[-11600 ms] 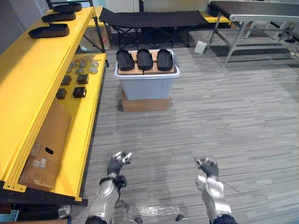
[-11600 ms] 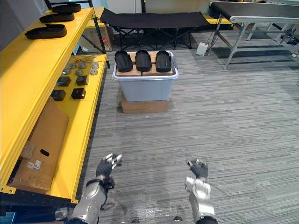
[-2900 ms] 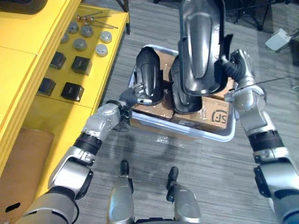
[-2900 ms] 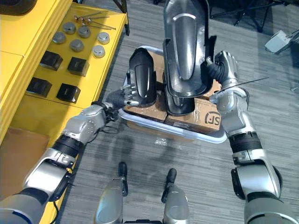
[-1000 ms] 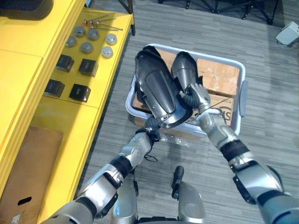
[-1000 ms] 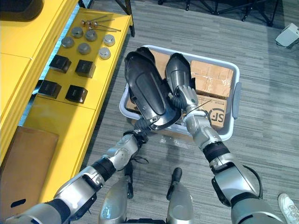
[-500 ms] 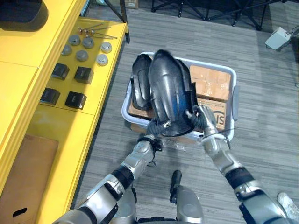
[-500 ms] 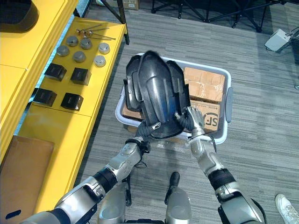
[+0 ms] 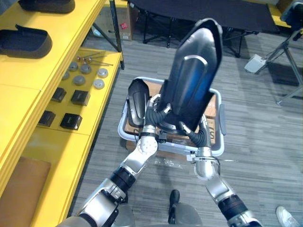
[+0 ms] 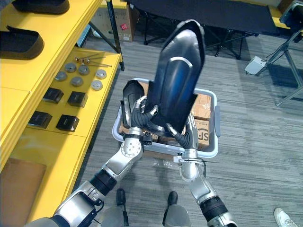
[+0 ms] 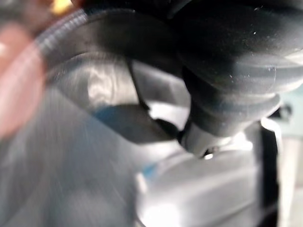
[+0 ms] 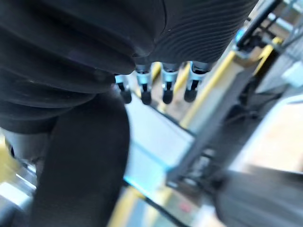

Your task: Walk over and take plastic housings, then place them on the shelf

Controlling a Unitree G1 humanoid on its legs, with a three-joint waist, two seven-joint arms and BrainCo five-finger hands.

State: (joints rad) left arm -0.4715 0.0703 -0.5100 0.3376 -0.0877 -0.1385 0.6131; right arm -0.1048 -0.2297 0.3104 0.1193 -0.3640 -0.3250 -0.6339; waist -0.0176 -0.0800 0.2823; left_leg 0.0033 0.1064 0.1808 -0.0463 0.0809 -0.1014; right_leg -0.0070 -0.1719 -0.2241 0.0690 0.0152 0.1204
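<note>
The left hand (image 9: 152, 112), with the right hand (image 9: 199, 137) open beside it, has their fingers curled round the lower end of a black plastic housing (image 9: 191, 75), which rises tilted above them. Just beyond the left fingers, a second housing (image 9: 137, 101) lies in the grey bin (image 9: 221, 120), beside a cardboard box (image 10: 202, 108) with partly hidden print.
</note>
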